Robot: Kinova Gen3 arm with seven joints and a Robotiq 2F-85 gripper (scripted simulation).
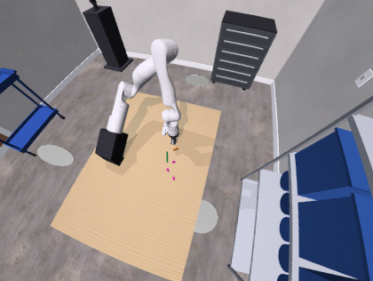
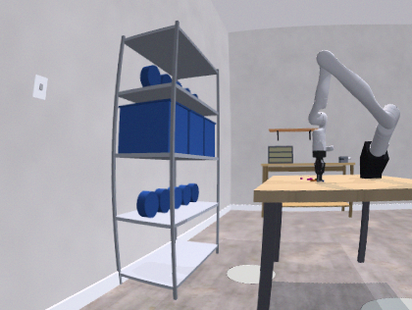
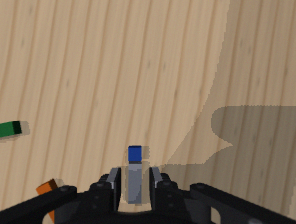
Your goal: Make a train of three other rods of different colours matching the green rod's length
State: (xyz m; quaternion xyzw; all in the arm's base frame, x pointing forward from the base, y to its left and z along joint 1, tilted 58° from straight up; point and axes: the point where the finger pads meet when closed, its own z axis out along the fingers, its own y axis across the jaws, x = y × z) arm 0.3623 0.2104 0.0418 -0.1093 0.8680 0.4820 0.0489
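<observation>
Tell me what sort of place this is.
Probably a workshop or storeroom. A metal shelf rack holds blue bins, a dark drawer cabinet stands by the wall, and a white robot arm works over small coloured rods on a wooden table.

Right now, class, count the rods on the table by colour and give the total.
Green rod: 1
Orange rod: 1
Magenta rods: 3
Blue rod: 1
Grey rod: 1
Total: 7
</observation>
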